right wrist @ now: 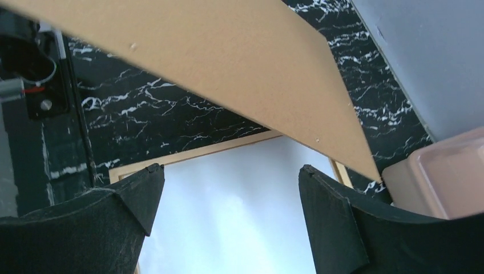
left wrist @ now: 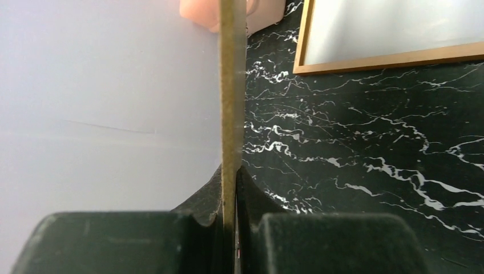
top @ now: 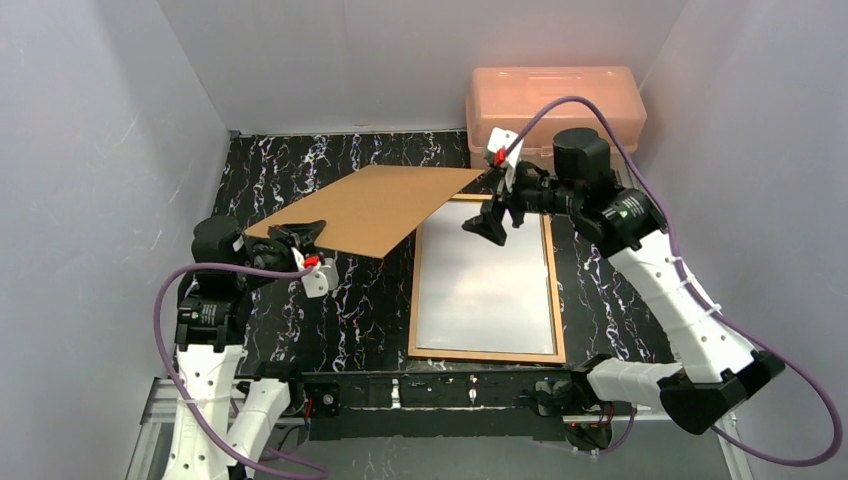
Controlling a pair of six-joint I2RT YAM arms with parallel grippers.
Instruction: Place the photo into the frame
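Flat on the table (top: 370, 320) straight below the released right tool (right wrist: 230, 174), long axis away from the bases: the frame (top: 485, 354), apparently holding the photo (top: 485, 285) white-side-up, near the tilted board (top: 375, 205) clenched in the left tool (top: 298, 236).

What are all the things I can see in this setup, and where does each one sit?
frame: one, orange-brown wood, flat on the table's right half.
photo: one, plain white side up, lying inside the frame.
backing board: one, plain brown, raised and tilted above the table, left of the frame.
box: one, pale pink plastic, far right corner.
table: one, black with white veins.
cables: two, purple, one looping off each arm.
arms: two, white and black, based at the near edge.
left gripper: one, black, shut on the backing board's edge.
right gripper: one, black, open, above the frame's far end, beside the board's corner.
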